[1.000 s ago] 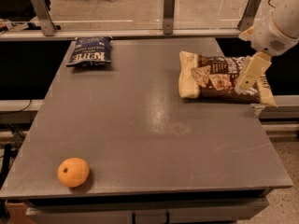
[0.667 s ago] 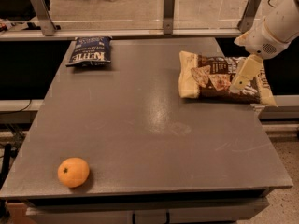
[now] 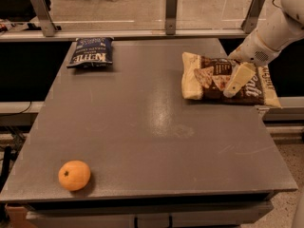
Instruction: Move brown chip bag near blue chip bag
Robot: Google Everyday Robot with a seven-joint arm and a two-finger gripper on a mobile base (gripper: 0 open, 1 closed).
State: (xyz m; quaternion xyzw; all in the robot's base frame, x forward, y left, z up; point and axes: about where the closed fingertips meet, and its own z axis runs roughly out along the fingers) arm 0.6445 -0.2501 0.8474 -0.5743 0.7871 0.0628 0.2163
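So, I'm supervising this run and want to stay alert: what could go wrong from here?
The pincer is over the large crinkly brown-and-cream chip bag, whose right end seems to overhang the edge of the grey table; a poor grip might knock it off. The small navy-blue chip bag lies at the far-left corner, so overshooting could shove it over that edge.

White arm (image 3: 281, 28) enters from upper right, slanting down and leftward; wrist (image 3: 256, 52) bent, cream gripper (image 3: 236, 82) angled down-left, set low at the right of view
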